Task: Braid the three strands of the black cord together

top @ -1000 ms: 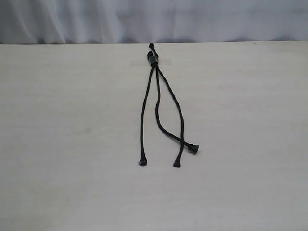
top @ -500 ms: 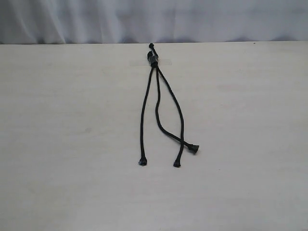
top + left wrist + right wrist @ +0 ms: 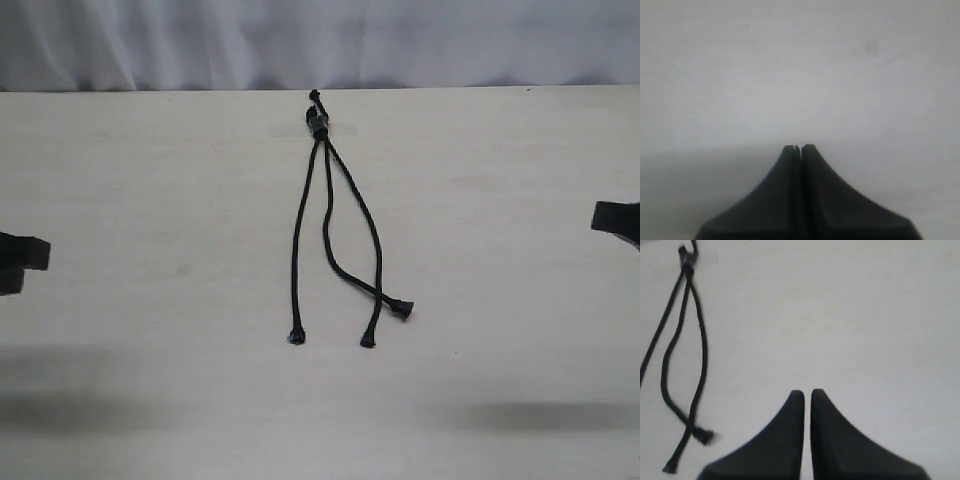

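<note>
We see the table (image 3: 150, 200) with the cord (image 3: 324, 215) lying flat along its middle. The cord's long axis runs from far edge to near edge, with the bound knot close to the far edge and the loose ends pointing at the near edge. The left gripper (image 3: 800, 147) sits at the left edge with its jaws pressed together. The right gripper (image 3: 807, 391) is at the right edge, its jaws closed to a thin slit. Both are well apart from the cord. Of the strands (image 3: 296, 240), the left runs nearly straight. The other two cross near their tips, though we cannot tell which lies on top.
</note>
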You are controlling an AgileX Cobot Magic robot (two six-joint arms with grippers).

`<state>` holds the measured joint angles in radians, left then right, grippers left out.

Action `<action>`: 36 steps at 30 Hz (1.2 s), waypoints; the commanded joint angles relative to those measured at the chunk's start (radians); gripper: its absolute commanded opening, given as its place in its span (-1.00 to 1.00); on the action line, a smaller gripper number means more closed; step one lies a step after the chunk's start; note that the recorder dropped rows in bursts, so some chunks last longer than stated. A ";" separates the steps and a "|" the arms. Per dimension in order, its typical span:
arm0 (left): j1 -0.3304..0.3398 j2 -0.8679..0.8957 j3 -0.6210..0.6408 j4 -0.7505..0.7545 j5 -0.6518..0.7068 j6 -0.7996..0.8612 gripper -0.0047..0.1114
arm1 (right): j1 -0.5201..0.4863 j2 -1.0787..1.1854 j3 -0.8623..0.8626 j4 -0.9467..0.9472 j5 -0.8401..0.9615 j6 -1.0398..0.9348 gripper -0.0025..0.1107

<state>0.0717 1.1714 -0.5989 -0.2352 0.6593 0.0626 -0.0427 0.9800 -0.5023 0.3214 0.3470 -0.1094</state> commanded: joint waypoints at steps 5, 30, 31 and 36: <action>-0.120 0.200 -0.009 -0.152 -0.089 0.102 -0.92 | 0.021 0.309 -0.247 0.209 0.234 -0.218 -0.88; -0.277 0.277 -0.009 -0.141 -0.250 0.099 -0.92 | 0.544 1.090 -0.961 -0.199 0.499 -0.029 -0.21; -0.277 0.277 -0.009 -0.141 -0.252 0.099 -0.92 | 0.544 1.108 -0.963 -0.227 0.499 -0.024 -0.21; -0.277 0.277 -0.009 -0.141 -0.254 0.099 -0.92 | 0.544 1.171 -0.963 -0.286 0.539 -0.007 -0.21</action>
<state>-0.1988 1.4458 -0.5994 -0.3764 0.4202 0.1580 0.5013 2.1341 -1.4577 0.0558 0.8574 -0.1223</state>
